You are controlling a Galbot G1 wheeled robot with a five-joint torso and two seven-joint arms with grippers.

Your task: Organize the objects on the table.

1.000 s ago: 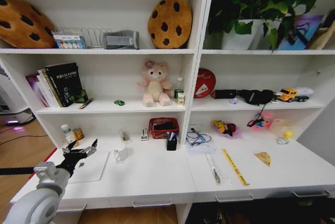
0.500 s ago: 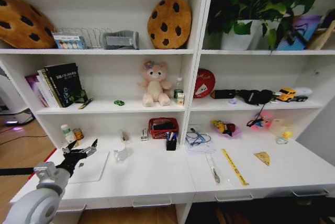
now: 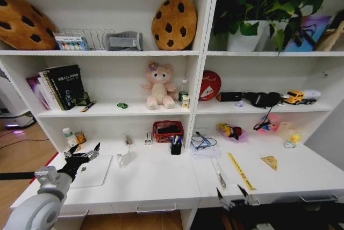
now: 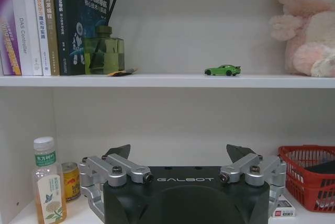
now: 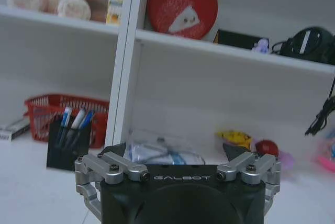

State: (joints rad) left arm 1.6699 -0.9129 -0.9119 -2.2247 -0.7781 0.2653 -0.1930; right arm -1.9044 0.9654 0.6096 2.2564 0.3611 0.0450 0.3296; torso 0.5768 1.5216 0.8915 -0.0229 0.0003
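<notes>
The left gripper (image 3: 85, 157) hovers over the left end of the long white desk (image 3: 156, 179), jaws spread wide with nothing between them, well above the thin silver laptop (image 3: 92, 172) lying flat there. From its wrist camera the two dark fingertips (image 4: 119, 152) stand well apart, pointing toward the back of the desk, where a small bottle with a green label (image 4: 48, 182) stands beside a little orange can (image 4: 70, 180). On the shelf above sit the tiny green toy car (image 4: 223, 70), a row of books (image 4: 52, 22) and a green glass bottle (image 4: 104, 54), with the pink plush bear (image 4: 306, 25) to one side. The right gripper (image 3: 238, 196) is low at the desk's front edge, right of centre, also wide open and empty; it sits just in front of the near end of the yellow ruler (image 3: 240, 171), which runs diagonally across the right half of the desk, a metal utensil in a clear bag lying beside it. Farther right lies the yellow wedge (image 3: 270, 162). Toward the back stand a red basket (image 3: 167, 131) and a black pen holder (image 3: 176, 145); the right wrist camera looks over its own spread fingers (image 5: 112, 149) at that holder (image 5: 66, 148) and a round red tin (image 5: 181, 5) on the shelf above
</notes>
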